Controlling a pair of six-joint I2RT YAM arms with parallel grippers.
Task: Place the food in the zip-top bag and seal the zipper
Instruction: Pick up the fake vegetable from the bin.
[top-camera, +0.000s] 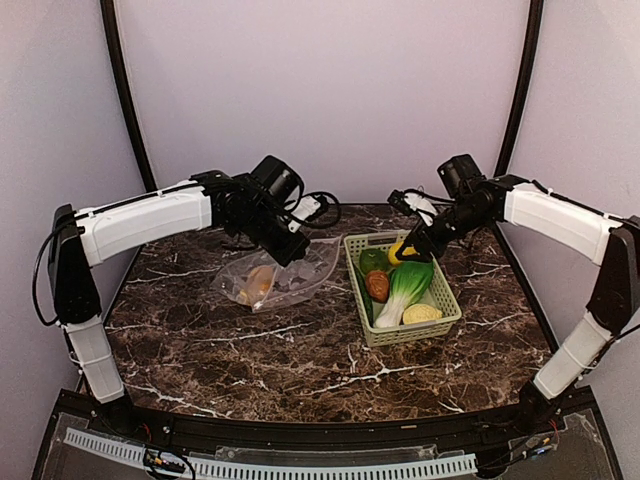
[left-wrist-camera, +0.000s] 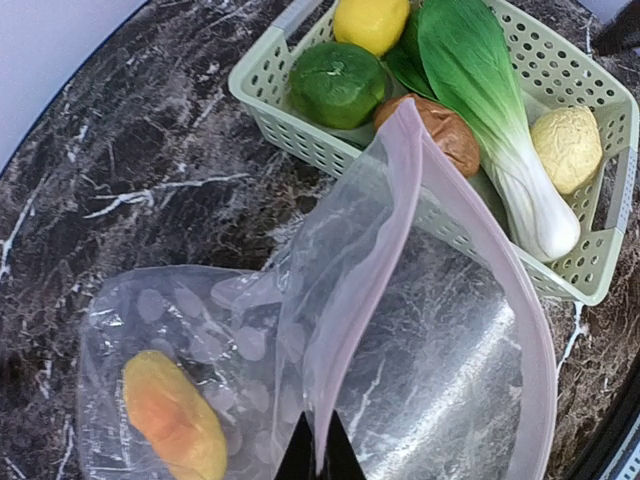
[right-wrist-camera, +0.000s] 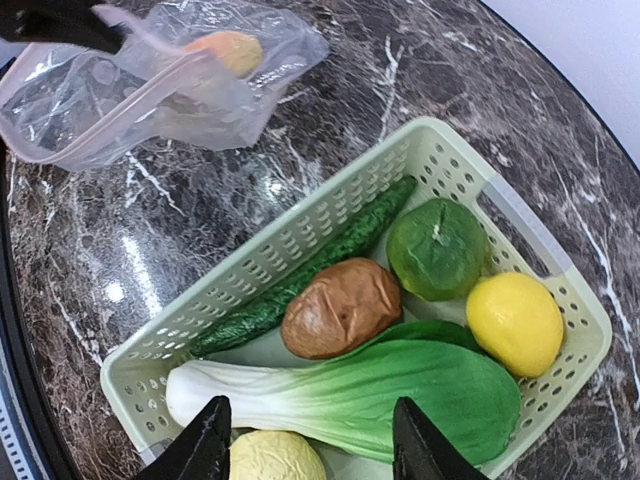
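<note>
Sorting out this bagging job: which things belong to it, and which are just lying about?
Job: zip-top bag, orange-yellow piece inside, bok choy, lemon, green pepper, potato, cucumber, pale yellow piece.
Lying about: green basket, black cables.

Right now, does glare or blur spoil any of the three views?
Top view: even, soft light, no glare, but the clear bag barely stands out from the marble table. Left wrist: sharp; a white sheen on the bag washes out the marble under it. Right wrist: sharp; small bright reflections on the table left of the basket.
</note>
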